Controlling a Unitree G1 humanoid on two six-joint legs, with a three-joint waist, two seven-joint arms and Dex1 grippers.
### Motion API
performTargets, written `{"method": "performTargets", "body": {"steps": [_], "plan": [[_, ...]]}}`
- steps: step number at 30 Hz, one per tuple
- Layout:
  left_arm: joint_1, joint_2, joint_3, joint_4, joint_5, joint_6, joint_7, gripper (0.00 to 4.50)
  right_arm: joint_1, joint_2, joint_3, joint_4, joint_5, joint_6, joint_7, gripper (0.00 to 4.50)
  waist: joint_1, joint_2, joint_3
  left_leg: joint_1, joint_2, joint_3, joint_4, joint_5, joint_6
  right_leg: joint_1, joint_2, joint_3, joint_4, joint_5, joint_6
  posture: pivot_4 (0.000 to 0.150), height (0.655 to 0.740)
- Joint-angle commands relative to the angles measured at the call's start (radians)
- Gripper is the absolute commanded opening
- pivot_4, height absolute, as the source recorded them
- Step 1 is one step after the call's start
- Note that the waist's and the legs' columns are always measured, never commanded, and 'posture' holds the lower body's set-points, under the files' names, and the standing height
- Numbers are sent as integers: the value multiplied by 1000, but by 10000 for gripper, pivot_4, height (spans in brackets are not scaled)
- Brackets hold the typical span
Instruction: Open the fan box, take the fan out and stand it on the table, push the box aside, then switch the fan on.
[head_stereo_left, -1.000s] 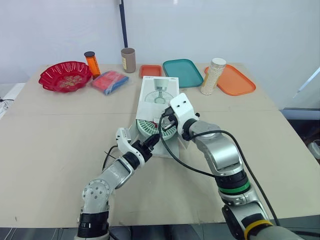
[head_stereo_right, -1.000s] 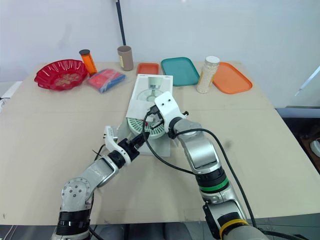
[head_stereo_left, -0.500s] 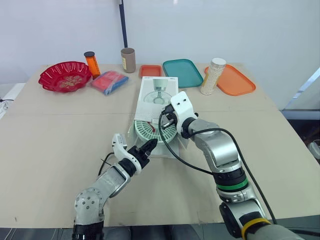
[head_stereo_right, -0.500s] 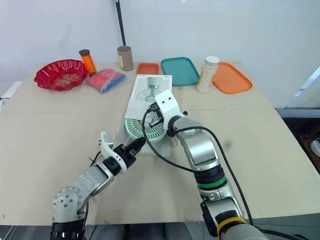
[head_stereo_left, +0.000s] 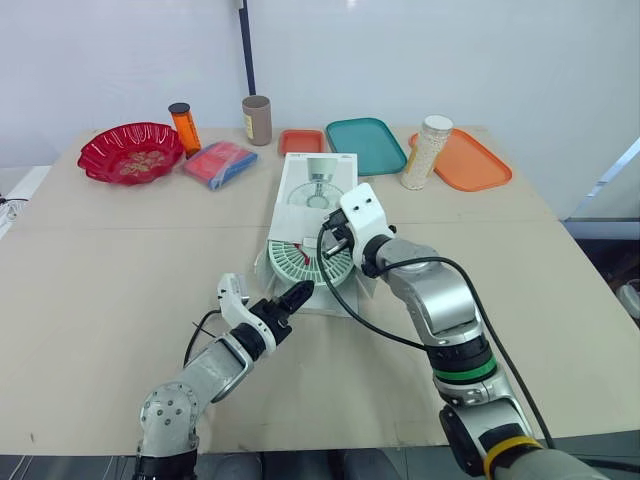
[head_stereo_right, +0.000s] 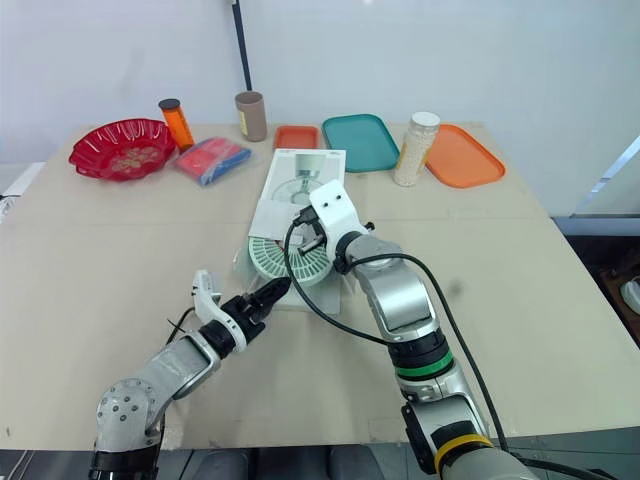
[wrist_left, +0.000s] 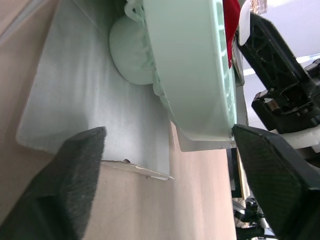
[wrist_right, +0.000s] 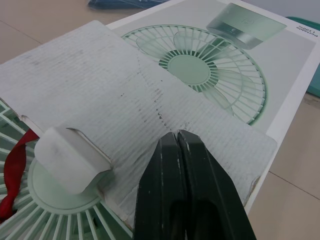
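The white fan box (head_stereo_left: 318, 186) lies flat mid-table with a fan picture on top. The mint green fan (head_stereo_left: 298, 262) pokes out of its near end, grille up, with a red strip on it. My right gripper (head_stereo_left: 334, 243) is shut, its fingertips (wrist_right: 176, 142) pressing on the opened cardboard flap (wrist_right: 125, 100) above the fan. My left gripper (head_stereo_left: 293, 296) hovers just in front of the fan. Its fingers (wrist_left: 75, 185) stand wide open, with the fan's rim (wrist_left: 190, 70) and the lower box flap (wrist_left: 95, 110) ahead and nothing between them.
Along the back stand a red bowl (head_stereo_left: 130, 152), an orange bottle (head_stereo_left: 183, 126), a brown tube (head_stereo_left: 257, 119), a blue and red packet (head_stereo_left: 219, 163), a small orange tray (head_stereo_left: 301, 141), a teal tray (head_stereo_left: 365, 145), a bead jar (head_stereo_left: 426, 152) and an orange tray (head_stereo_left: 468, 160).
My left gripper has let its fingers spread wide and its arm has drawn back toward the near table edge. The fan sits slightly further out of the box. The right gripper has stayed on the flap.
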Motion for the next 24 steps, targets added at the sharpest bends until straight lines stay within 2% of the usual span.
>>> {"method": "performTargets", "body": {"steps": [1, 9, 18, 22, 24], "plan": [[-31, 15, 65, 13, -38, -41, -13, 43769, 24, -11, 15, 35, -10, 6, -3, 0, 0, 0, 0, 0, 0, 0, 0, 0, 0, 0, 0, 0, 0, 0, 0, 1500, 7400], [-135, -17, 86, 137, -110, -36, -43, 43769, 20, -11, 17, 44, -12, -6, -6, 0, 2, 0, 0, 0, 0, 0, 0, 0, 0, 0, 0, 0, 0, 0, 0, 1500, 7400], [-137, -33, 77, 173, -121, -5, -73, 43769, 35, -14, 20, 24, -17, 4, -7, 0, 2, 0, 0, -1, 0, 0, 0, 0, 0, 0, 0, -1, -1, 0, 0, 1500, 7400], [-154, -46, 97, 195, -106, -36, -83, 33473, 40, -14, 20, 17, -17, 9, -9, 0, 2, 0, 0, -1, 0, 0, 0, 0, 0, 0, 0, -1, -1, 0, 0, 1500, 7400], [-160, -51, 98, 202, -102, -42, -86, 25453, 42, -15, 22, 15, -16, 9, -9, 0, 2, 0, 0, -1, 0, 0, 0, 0, 0, 0, 0, -1, -1, 0, 0, 1500, 7400]]}}
